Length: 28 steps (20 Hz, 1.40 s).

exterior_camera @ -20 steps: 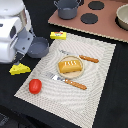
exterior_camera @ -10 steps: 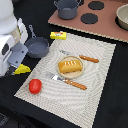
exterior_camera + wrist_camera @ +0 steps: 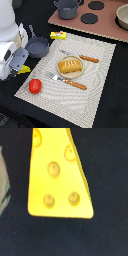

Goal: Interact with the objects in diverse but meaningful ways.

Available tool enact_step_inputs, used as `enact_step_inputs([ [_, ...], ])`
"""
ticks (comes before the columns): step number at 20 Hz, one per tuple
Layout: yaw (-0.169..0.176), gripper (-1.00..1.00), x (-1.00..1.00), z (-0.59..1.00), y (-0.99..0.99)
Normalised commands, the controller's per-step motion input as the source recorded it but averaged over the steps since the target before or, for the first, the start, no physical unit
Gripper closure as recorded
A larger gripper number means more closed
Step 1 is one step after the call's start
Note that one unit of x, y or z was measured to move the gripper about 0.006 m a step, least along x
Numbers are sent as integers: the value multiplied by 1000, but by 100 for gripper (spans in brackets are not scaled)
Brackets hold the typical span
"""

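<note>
The yellow holed cheese wedge lies flat on the dark table and fills the wrist view; no fingers show there. In the exterior view only its tip shows beside my gripper, which hangs low right over it at that view's left. The jaws are wide open. The grey long-handled saucepan sits just behind the gripper. The yellow butter block lies beyond the pan. The golden bread loaf rests on a small plate on the placemat. The red tomato sits at the mat's near corner.
A wooden-handled knife and fork flank the plate on the striped placemat. A toy stove with dark burners, a grey pot and a bowl stand at the back.
My arm has come down and toward the cheese wedge, now covering most of it in the exterior view. The cheese and the other items have not moved.
</note>
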Motion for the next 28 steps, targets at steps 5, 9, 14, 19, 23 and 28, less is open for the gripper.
enact_step_inputs([
  [5,0,-100,-70,-286,-74],
  [9,0,100,-108,-269,-85],
  [14,0,100,-88,-194,-125],
  [19,0,100,-37,-93,-137],
  [23,0,100,0,-66,-129],
  [28,0,100,-60,557,-40],
])
